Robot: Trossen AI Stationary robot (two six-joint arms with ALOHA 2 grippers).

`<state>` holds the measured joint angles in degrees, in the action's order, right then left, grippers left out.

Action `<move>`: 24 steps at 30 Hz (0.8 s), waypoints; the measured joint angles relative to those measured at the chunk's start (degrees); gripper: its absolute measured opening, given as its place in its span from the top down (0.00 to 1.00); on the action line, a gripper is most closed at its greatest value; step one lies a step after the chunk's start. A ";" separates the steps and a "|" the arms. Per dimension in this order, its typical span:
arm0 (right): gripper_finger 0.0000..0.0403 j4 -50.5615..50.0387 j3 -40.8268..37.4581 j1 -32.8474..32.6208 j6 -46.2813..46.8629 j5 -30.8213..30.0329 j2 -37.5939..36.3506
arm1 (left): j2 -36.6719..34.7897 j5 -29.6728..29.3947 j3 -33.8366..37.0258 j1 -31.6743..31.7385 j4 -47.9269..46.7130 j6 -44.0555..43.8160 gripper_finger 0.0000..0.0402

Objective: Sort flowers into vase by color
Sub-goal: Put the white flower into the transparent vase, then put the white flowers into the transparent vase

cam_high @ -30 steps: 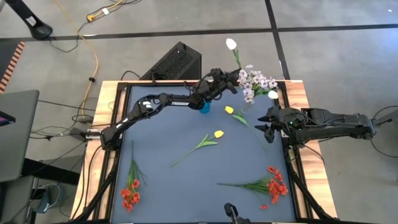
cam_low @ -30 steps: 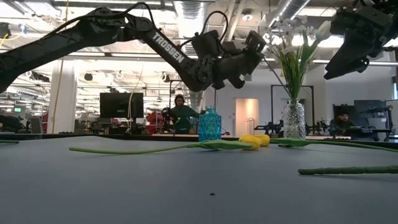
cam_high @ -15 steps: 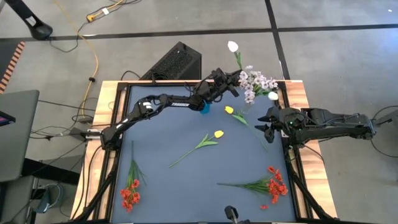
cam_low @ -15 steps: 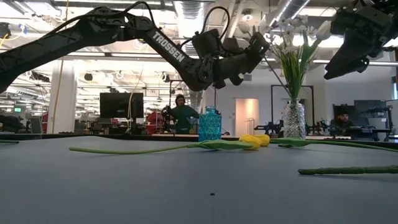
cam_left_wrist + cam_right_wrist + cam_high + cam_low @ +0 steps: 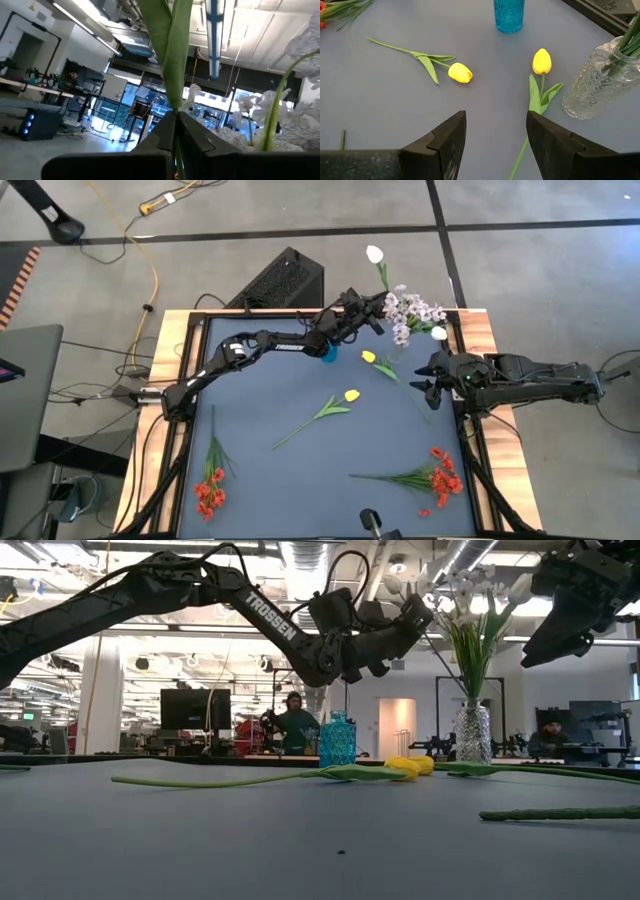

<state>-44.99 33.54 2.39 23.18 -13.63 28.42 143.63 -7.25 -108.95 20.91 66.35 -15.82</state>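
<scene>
My left gripper (image 5: 373, 307) (image 5: 414, 612) is raised over the table's far edge beside the clear vase (image 5: 473, 735), shut on a white tulip (image 5: 373, 253). The clear vase holds lilac-white sprays (image 5: 415, 310) and another white tulip (image 5: 438, 333). A blue vase (image 5: 328, 352) stands left of it. Two yellow tulips (image 5: 351, 395) (image 5: 368, 357) lie flat on the mat. Red flowers lie at the near left (image 5: 208, 490) and the near right (image 5: 440, 475). My right gripper (image 5: 425, 377) (image 5: 495, 140) hangs open above the mat's right side. My left gripper pinches the white tulip's green stem (image 5: 175, 131) between its two fingers, where a long leaf (image 5: 172, 50) runs along it. The fingers slant upward toward the far edge. The tulip is lifted clear, blossom uppermost; its lower stem (image 5: 445, 662) slants down toward the clear vase's bouquet.
The mat's middle and near part between the flowers is bare. A black box (image 5: 285, 280) sits beyond the far edge. People sit at desks in the room behind (image 5: 293, 725).
My left gripper has rolled a little about the line it points along, staying in place and shut on the white tulip, which has turned with it.
</scene>
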 joint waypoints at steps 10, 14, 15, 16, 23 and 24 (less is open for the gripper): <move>0.42 0.01 0.00 0.00 -0.02 0.00 0.01 | -0.09 5.43 0.00 -0.02 -1.14 4.67 1.00; 0.42 0.00 0.00 0.00 -0.02 0.00 0.00 | -0.09 5.99 0.02 -0.02 -3.00 5.02 1.00; 0.42 0.02 0.00 0.00 -0.02 0.00 0.00 | -0.09 5.95 0.02 -0.02 -3.23 5.33 1.00; 0.42 0.02 0.00 0.00 -0.02 0.00 0.00 | -0.09 5.96 0.04 0.00 -3.26 5.56 1.00; 0.42 0.02 0.00 0.00 -0.02 0.00 0.02 | -0.09 5.84 0.04 0.21 -3.13 6.16 1.00; 0.42 0.02 0.00 0.00 -0.02 0.00 0.00 | -0.09 5.84 0.04 0.31 -3.13 6.12 1.00</move>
<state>-44.97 33.54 2.39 23.16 -13.63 28.43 143.55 -1.41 -108.90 21.21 63.22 -9.69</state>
